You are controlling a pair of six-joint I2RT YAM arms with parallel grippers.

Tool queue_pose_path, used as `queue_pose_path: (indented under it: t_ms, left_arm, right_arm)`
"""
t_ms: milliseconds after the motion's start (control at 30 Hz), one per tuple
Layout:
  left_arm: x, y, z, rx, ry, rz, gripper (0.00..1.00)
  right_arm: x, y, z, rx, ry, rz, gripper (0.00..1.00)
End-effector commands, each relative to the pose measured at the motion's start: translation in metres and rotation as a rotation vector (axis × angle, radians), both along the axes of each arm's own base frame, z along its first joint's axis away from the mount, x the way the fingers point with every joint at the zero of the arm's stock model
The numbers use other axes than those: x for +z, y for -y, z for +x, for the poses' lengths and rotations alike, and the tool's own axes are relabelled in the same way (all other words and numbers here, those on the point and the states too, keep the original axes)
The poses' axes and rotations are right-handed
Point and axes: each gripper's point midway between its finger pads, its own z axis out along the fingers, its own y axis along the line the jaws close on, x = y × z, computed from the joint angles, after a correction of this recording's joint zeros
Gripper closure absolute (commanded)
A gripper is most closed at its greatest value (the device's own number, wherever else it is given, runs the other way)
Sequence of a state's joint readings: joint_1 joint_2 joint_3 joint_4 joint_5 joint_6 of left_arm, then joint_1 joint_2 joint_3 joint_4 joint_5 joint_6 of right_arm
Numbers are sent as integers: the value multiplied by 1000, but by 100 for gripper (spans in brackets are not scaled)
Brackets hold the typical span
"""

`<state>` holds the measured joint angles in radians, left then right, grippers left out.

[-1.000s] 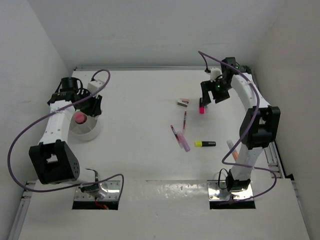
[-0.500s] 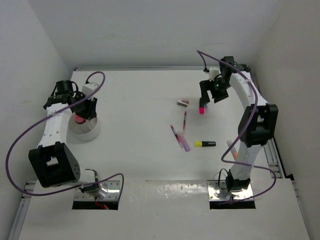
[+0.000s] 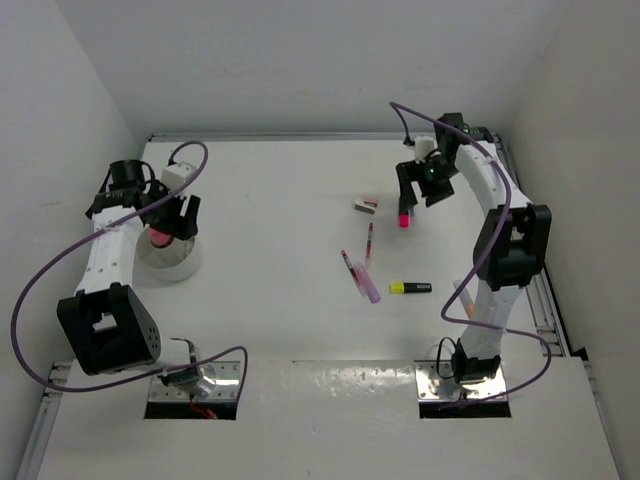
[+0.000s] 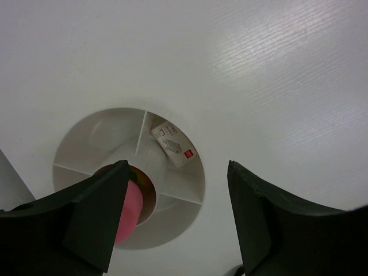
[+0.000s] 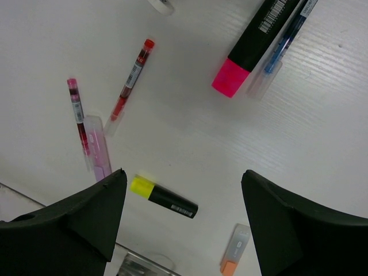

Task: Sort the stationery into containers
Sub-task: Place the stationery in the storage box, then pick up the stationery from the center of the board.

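My left gripper (image 3: pixel 172 220) (image 4: pixel 177 167) hangs open over the round pale dish (image 3: pixel 178 264) (image 4: pixel 98 129). A rounded pink object sits in the dish's centre well, half hidden behind my left finger. A whitish eraser (image 4: pixel 172 146) lies in one compartment. My right gripper (image 3: pixel 420 194) (image 5: pixel 184 172) is open and empty above the table. Below it lie a pink-black highlighter (image 3: pixel 403 216) (image 5: pixel 253 52), a blue pen (image 5: pixel 286 37), a red pen (image 3: pixel 369 240) (image 5: pixel 132 77), a pink pen (image 3: pixel 358 277) (image 5: pixel 86 129), a yellow-black highlighter (image 3: pixel 410 288) (image 5: pixel 164 197) and an orange highlighter (image 5: pixel 236 252).
A small stapler lies left of the pink-black highlighter. Purple cables (image 3: pixel 60 262) loop from both arms. Metal base plates (image 3: pixel 195 385) sit at the near edge. White walls enclose the table on the left, back and right.
My left gripper has opened and let go of the whitish eraser, which now lies in the dish. The right gripper shifted slightly and stays open.
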<state>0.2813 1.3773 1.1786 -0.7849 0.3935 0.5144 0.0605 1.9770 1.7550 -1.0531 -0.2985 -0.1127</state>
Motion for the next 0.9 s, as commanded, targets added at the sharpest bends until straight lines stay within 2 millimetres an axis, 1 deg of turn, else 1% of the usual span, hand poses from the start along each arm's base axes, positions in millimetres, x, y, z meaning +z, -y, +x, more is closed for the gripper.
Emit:
queue_pose_path:
  t_ms: [0,67,100,133,167,200,233,267,300,333,367,400,433,467,500,533,567,600,633,700,733,767,800,833,867]
  left_arm:
    - [24,-3,16,-5,95,-5,25]
    - [37,2,24,-37,152,-18,26]
    - [47,12,30,-78,185,-22,27]
    - [51,18,33,-105,197,-17,28]
    - [55,32,39,-165,209,0,29]
    - [53,41,40,-195,205,-1,30]
    - [57,48,43,-219,216,3,30]
    - [55,56,46,-249,212,2,30]
    - [54,73,46,-300,208,-2,31]
    - [52,81,49,-328,206,4,31]
    - [51,98,48,-377,204,2,31]
    - [49,100,51,-377,206,15,31]
    - [45,114,51,-409,202,17,31]
    - [45,128,50,-435,207,16,30]
    - [48,132,57,-429,235,28,30]
    - [43,135,57,-409,226,16,29]
    - [41,144,59,-415,232,9,29]
    - [38,151,66,-417,240,-3,27]
    - [36,157,70,-419,239,-18,27]
    - [37,185,78,-481,263,-31,26]
    - [38,198,92,-525,276,-16,26]
    - [33,221,93,-588,269,-14,26]
    - [35,234,98,-625,276,-6,26]
    - [36,250,118,-664,295,11,27]
    - [30,271,117,-717,272,4,27]
  right_arm:
    - [11,-3,6,27,38,5,20]
    - [14,-3,2,36,44,2,21]
    - [10,0,-2,42,36,-3,22]
    - [11,3,-4,45,41,-4,24]
    - [10,5,-11,60,37,-2,25]
    - [8,7,-16,69,31,-4,28]
    - [9,12,-19,67,36,-6,29]
    - [8,16,-28,81,32,-8,33]
    - [5,20,-35,85,20,-14,35]
    - [3,26,-40,83,16,-22,36]
    - [-1,31,-50,91,3,-52,39]
    - [-3,50,-53,41,-5,-71,40]
    - [-5,57,-58,20,-13,-89,40]
    - [-10,64,-67,-13,-41,-99,40]
    - [-8,75,-71,-51,-34,-118,38]
    - [-8,79,-75,-68,-40,-122,37]
    - [-12,81,-83,-83,-59,-125,34]
    - [-10,86,-84,-96,-46,-139,31]
    - [-11,88,-86,-104,-48,-141,29]
    - [-11,89,-90,-131,-60,-139,28]
    - [-10,90,-90,-143,-64,-132,28]
    - [-9,90,-90,-164,-67,-125,28]
    - [-9,92,-91,-180,-75,-118,28]
    - [-7,91,-91,-195,-76,-102,28]
    - [-6,92,-91,-202,-75,-97,28]
